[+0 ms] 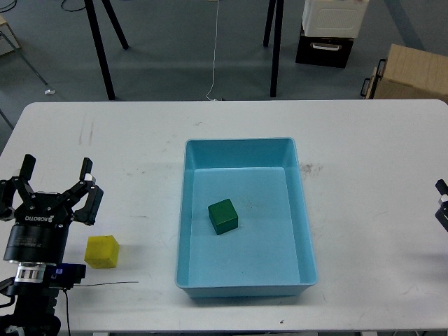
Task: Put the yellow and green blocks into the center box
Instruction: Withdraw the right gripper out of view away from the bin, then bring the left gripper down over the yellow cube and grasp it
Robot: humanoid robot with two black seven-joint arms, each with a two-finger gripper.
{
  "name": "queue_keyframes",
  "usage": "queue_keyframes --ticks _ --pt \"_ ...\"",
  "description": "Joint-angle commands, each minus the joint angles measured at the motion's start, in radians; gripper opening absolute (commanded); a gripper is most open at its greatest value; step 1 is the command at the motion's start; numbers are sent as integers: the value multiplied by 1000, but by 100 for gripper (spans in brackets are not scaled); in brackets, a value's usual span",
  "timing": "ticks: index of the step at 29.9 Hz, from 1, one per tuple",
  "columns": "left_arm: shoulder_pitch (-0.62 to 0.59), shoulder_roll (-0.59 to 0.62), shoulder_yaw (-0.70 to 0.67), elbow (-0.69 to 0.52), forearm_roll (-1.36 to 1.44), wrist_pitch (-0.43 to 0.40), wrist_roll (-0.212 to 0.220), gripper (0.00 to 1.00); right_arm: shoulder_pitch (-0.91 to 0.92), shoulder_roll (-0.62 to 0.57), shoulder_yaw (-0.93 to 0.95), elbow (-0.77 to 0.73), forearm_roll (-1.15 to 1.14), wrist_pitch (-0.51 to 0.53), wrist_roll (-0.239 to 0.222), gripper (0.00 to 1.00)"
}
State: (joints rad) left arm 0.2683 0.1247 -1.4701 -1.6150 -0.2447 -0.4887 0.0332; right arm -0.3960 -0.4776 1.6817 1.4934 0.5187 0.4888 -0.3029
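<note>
The green block (223, 216) lies inside the light blue box (241, 143) at the table's middle. The yellow block (102, 251) sits on the white table left of the box, near the front edge. My left gripper (50, 183) is open and empty, its fingers spread, just left of and above the yellow block, not touching it. Only a small dark tip of my right gripper (442, 208) shows at the right edge of the view, so its fingers cannot be made out.
The white table (371, 161) ends close below the box and the yellow block. A thin black cable (105, 283) lies by the left arm near the front edge. Beyond the table stand black stand legs (98, 49) and cardboard boxes (413, 73).
</note>
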Motion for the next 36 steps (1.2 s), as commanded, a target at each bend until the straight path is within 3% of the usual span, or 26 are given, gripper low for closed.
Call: queue_keyframes --ticks 1,3,7,13,17,23,27,29,32,36 --pt "-121 142 -68 67 -13 0 86 100 -1 -47 4 1 0 0 -1 100" --pt "-182 205 -76 61 -18 0 90 100 0 -47 4 1 0 0 -1 100" --pt "-233 498 -36 33 -7 0 83 100 6 -36 3 5 -2 0 -1 100" --pt "-371 928 120 29 5 0 86 100 8 -29 -10 10 -3 0 -1 100" --pt "-564 1099 285 26 122 0 106 100 12 -3 -19 22 -3 0 -1 100" --pt "-1015 1078 715 38 407 0 105 100 29 4 -22 22 -5 0 -1 100" --pt "-1361 986 1104 116 436 0 108 100 19 5 -25 22 -5 0 -1 100" --pt "-1538 922 1296 161 436 0 122 100 16 5 -25 22 -5 0 -1 100" --pt "-1811 795 1613 213 436 0 188 100 17 5 -25 22 -5 0 -1 100" --pt "-2107 595 2043 211 443 0 200 100 19 5 -20 25 -5 0 -1 100"
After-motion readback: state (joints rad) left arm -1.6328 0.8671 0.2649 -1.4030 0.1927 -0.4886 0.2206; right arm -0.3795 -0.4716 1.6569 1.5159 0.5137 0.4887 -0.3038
